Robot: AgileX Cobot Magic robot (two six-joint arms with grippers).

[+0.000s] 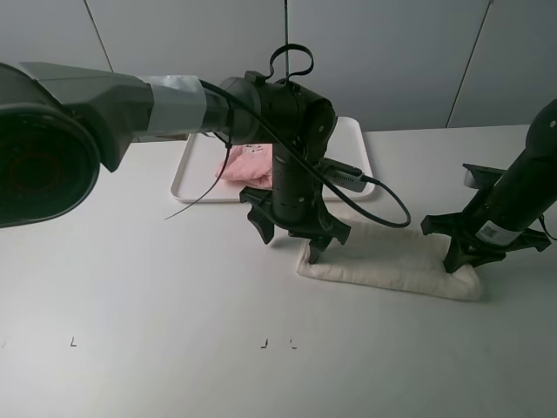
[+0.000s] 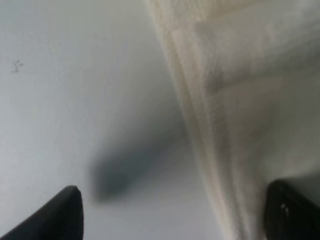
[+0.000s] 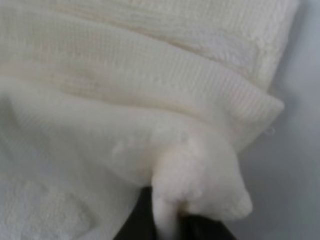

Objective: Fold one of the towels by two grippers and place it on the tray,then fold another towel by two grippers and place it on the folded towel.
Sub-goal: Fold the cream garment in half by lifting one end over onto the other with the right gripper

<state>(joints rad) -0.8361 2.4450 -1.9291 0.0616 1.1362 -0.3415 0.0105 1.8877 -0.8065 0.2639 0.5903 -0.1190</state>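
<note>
Exterior high view: a white tabletop carries a flat white rectangular plastic tray at the back, near the middle. A pale pink terry cloth towel lies bunched inside the tray, partly hidden by the left arm. In front of the tray and apart from it, a cream-white terry cloth towel lies on the tabletop, folded into a long narrow strip running left to right. The black two-fingered left claw points down at the strip's left end, spread wide and gripping nothing; one finger is over bare tabletop, the other at the towel's edge. The black right claw is down at the strip's right end.

Left wrist view: the cream-white towel's layered edge runs across the tabletop. The left claw stands wide apart, one dark fingertip over tabletop, the other over cloth, empty between them.

Right wrist view: the right claw is closed, pinching a raised fold of the cream-white towel near its corner. A sliver of tabletop shows beside it.
</note>
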